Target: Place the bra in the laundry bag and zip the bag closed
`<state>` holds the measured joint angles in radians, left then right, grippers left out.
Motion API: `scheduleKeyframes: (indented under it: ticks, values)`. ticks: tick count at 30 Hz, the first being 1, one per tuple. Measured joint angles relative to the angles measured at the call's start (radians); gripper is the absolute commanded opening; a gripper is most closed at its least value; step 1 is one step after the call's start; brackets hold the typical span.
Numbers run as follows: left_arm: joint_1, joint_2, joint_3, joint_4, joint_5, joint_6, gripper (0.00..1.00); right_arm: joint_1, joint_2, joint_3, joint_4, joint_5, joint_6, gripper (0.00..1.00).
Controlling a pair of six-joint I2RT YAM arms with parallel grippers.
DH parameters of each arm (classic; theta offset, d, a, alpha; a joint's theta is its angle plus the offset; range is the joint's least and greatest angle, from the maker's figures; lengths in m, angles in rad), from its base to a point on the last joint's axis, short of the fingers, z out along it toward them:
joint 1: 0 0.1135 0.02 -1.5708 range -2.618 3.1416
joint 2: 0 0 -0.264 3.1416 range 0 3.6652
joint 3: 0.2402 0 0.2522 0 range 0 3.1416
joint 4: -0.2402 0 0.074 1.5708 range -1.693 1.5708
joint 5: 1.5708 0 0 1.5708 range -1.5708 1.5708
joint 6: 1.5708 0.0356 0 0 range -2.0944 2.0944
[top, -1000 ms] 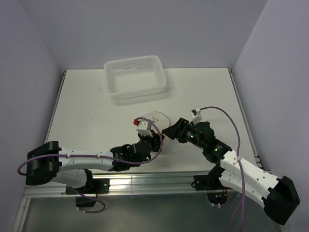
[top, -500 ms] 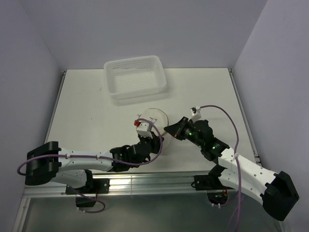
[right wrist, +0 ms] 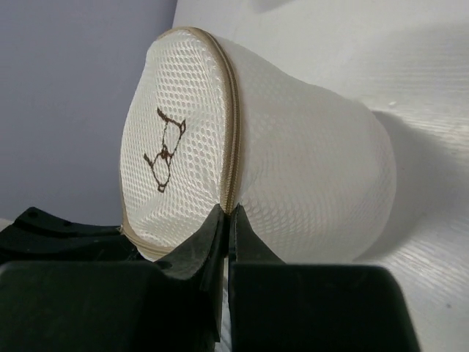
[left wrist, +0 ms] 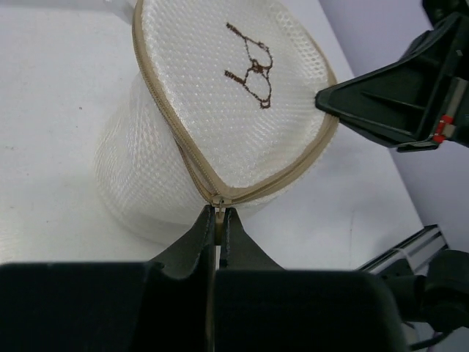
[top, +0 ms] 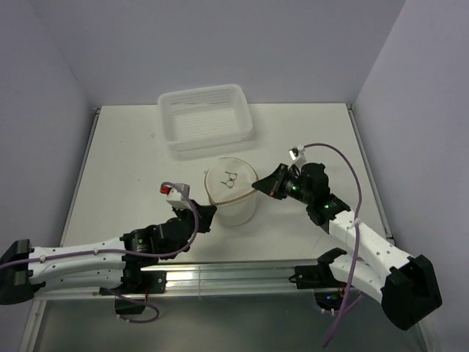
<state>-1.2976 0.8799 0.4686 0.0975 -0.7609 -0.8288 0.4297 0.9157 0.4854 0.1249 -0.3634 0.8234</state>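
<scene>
Nearest the arms' bases, the left hand (top: 207,213) is pressed together on the zip pull (left wrist: 218,202) at the near rim of the laundry bag (top: 229,196). The bag stands puffed on the white surface (top: 132,161), its bra drawing (top: 230,178) facing up. Just to its right, the right hand (top: 254,188) pinches the bag's beige rim. The bra cannot be made out through the mesh. Farther back sits a white perforated basket (top: 207,91). Since a second ago the left arm (top: 95,253) has pulled back toward the near left, uncovering the bag's top disc.
</scene>
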Motion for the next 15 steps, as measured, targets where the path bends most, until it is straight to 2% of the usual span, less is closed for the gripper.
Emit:
scheduleKeyframes:
  ticks: [3, 4, 5, 6, 9, 12, 15]
  values:
    - [0.0, -0.093, -0.011, -0.043, -0.004, -0.011, 0.0, -0.001, 0.083, 0.064, 0.005, -0.082, -0.018, 0.0]
    - [0.0, -0.107, -0.015, -0.044, -0.004, -0.011, 0.0, -0.001, 0.109, 0.084, 0.011, -0.103, -0.021, 0.05]
    - [0.0, -0.114, -0.02, -0.043, -0.005, -0.011, 0.0, 0.0, 0.125, 0.097, 0.016, -0.117, -0.022, 0.16]
    - [0.0, -0.111, -0.022, -0.041, -0.005, -0.011, 0.0, 0.003, 0.133, 0.104, 0.016, -0.117, -0.025, 0.39]
    - [-0.005, -0.055, -0.022, -0.031, -0.021, -0.011, 0.0, 0.027, 0.12, 0.105, 0.007, -0.062, -0.031, 0.7]
    - [-0.027, 0.047, -0.02, 0.007, -0.03, -0.004, 0.0, 0.063, 0.064, 0.086, 0.006, 0.007, -0.026, 0.8]
    - [-0.044, 0.158, 0.007, 0.062, -0.027, -0.003, 0.0, 0.15, -0.06, 0.014, 0.01, 0.085, 0.0, 0.81]
